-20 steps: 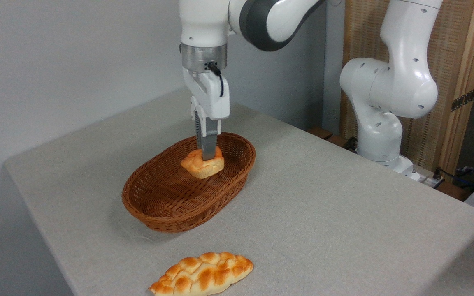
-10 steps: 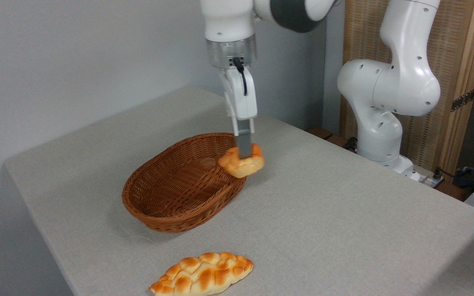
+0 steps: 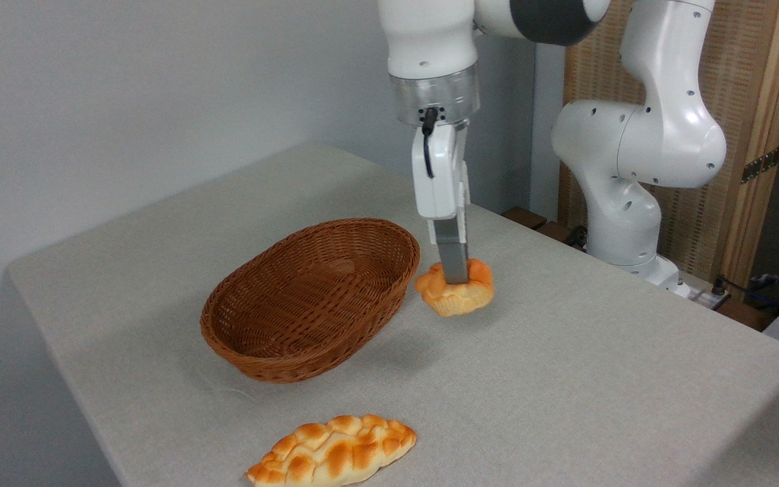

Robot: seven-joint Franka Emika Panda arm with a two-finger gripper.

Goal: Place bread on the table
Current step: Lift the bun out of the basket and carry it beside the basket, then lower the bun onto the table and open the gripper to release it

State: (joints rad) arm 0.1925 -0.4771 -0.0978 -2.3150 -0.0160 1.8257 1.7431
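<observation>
The table (image 3: 565,379), draped in plain light grey cloth, fills most of the view; its left edge runs diagonally from the far corner down to the bottom of the frame, its near corner is cut off by the lower border, and its right end falls away at the right border. The widest bare stretch of cloth lies to the right of the bun and toward the near right; a narrower bare strip runs along the left edge beside the basket.

The white arm (image 3: 640,135) rises from a base beyond the table's far right edge; its upper links leave the frame at the top. No brand, label or writing can be read on it or on anything else here.

The brown oval wicker basket (image 3: 308,352) stands on the cloth left of centre, with nothing visible inside it.

The long braided loaf (image 3: 332,452) lies flat on the cloth near the front edge, well apart from the basket; its lower side reaches the bottom of the frame.

The tool (image 3: 456,274) hangs straight down from the wrist, its fingers pinching the bread (image 3: 456,296) from above. Only the near finger shows clearly; the other is hidden behind it and the bun's knotted top.

The bread is just to the right of the basket's rim, outside it, held above the cloth with a soft shadow on the table below and to its left.
</observation>
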